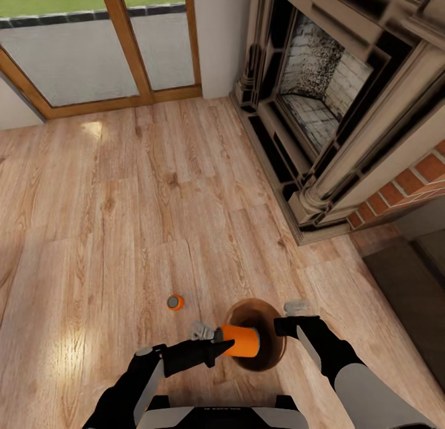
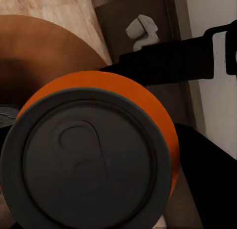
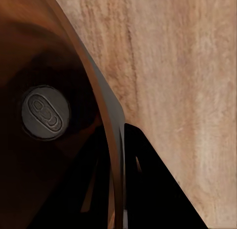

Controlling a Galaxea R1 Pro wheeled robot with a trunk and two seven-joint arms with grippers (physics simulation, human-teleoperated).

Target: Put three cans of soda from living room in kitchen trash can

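1. While your left gripper is clamping one can sideways over the bin, your right gripper is pinching the bin's rim.
2. You are leaving another can upright on the floor.
3. A third can is standing inside the bin.

Your head camera looks steeply down from above at the wood floor, glass doors and fireplace ahead. Your left wrist camera sits right against a can, facing the bin. Your right wrist camera peers closely along the bin's rim; all three share that bin.
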